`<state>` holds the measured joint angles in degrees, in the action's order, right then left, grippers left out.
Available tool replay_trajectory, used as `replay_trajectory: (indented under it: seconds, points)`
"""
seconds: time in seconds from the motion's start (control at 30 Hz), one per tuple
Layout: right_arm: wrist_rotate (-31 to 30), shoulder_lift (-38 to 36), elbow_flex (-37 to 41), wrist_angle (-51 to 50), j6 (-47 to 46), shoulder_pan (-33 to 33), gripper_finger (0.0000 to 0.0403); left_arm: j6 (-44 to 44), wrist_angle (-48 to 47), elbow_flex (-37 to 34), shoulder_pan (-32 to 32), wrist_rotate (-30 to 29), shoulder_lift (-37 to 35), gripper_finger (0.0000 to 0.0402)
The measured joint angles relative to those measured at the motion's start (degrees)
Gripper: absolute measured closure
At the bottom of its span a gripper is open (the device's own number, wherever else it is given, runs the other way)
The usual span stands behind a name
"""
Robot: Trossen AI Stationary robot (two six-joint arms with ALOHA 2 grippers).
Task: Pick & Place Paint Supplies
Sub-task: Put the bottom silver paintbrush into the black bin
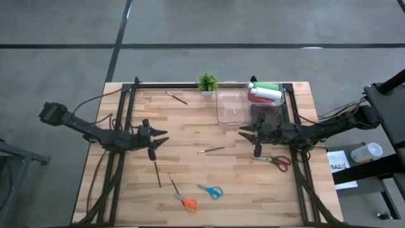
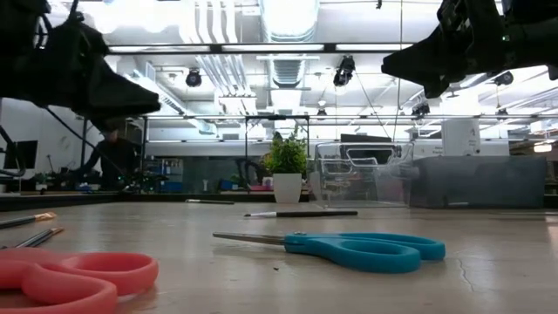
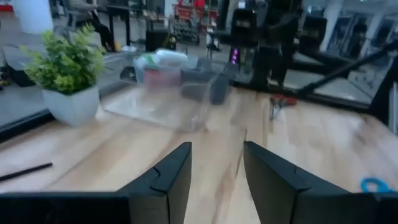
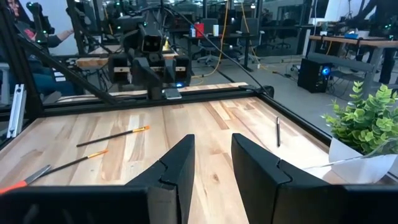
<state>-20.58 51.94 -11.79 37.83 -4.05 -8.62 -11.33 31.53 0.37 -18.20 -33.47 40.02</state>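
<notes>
High view, bottles (image 1: 264, 92) in clear bin (image 1: 276, 106), labels seemingly unreadable

table (image 1: 190, 126): light wood planks, black frame | potted plant (image 1: 207, 83): at far edge, just beside clear bin (image 1: 231, 107) | orange scissors (image 1: 184, 200) and blue scissors (image 1: 211, 191): near front edge, close together | red-handled scissors (image 1: 278, 161): right side | person (image 2: 112, 157): seated in background
</notes>
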Motion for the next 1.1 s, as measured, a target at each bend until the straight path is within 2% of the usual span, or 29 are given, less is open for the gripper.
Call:
replay_trajectory:
  seconds: [0.1, 0.57, 1.1]
  points:
    - [-0.02, 0.0, 0.0, 0.01, 0.0, 0.01, 0.0298, -0.17, -5.54, 0.59, -0.02, 1.94, -1.63, 0.0246]
    - [-0.02, 0.0, 0.0, 0.0, 0.02, 0.02, 0.0298, -1.09, -6.18, 0.27, -0.02, 1.98, -1.8, 0.0246]
    - [-0.02, 0.0, 0.0, 0.0, 0.02, 0.02, 0.0298, -1.27, -17.65, -0.01, -0.02, 2.0, -1.78, 0.0246]
